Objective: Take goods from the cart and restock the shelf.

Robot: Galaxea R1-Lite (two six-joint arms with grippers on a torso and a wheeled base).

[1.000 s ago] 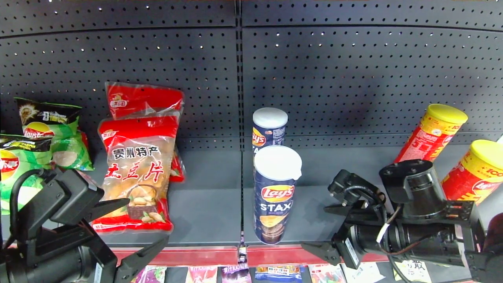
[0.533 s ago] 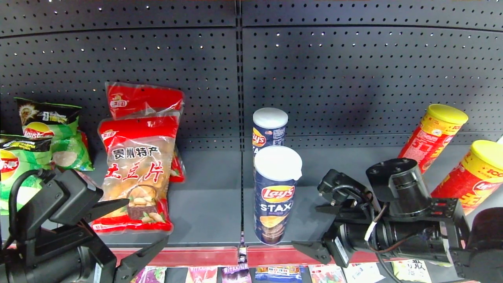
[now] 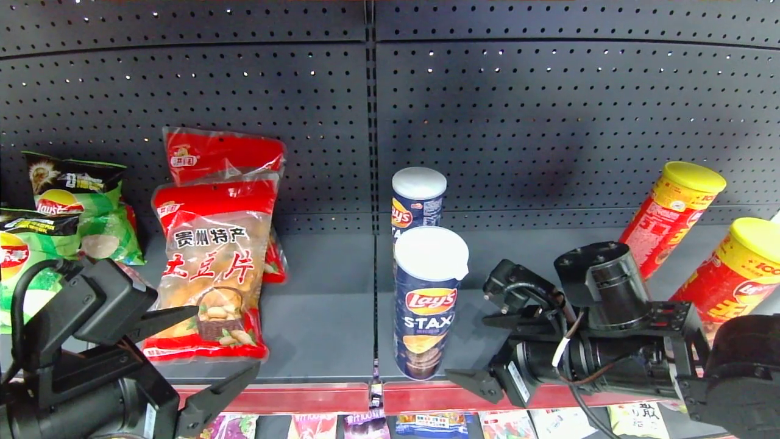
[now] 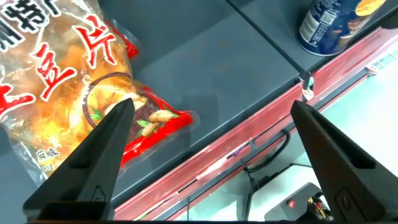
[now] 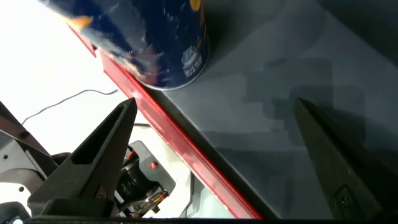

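On the grey shelf (image 3: pixel 323 317) a blue chip can (image 3: pixel 429 302) stands upright near the front edge, with a second blue can (image 3: pixel 417 198) behind it. My right gripper (image 3: pixel 466 344) hangs open just right of the front can, holding nothing. The right wrist view has that can (image 5: pixel 155 43) a little ahead of the open right gripper (image 5: pixel 214 102). My left gripper (image 3: pixel 228 338) is open at the lower left, in front of a red bag of potato slices (image 3: pixel 210 268). The bag's corner (image 4: pixel 68 93) lies by one finger of the left gripper (image 4: pixel 211 106).
Two red cans with yellow lids (image 3: pixel 667 207) (image 3: pixel 734 268) lean at the right. Green chip bags (image 3: pixel 79 207) stand at the far left. A red price strip (image 3: pixel 304 396) runs along the shelf's front. Bare shelf lies between the red bag and the blue cans.
My right arm has shifted left, bringing its open gripper closer to the front blue can. The left arm has barely moved.
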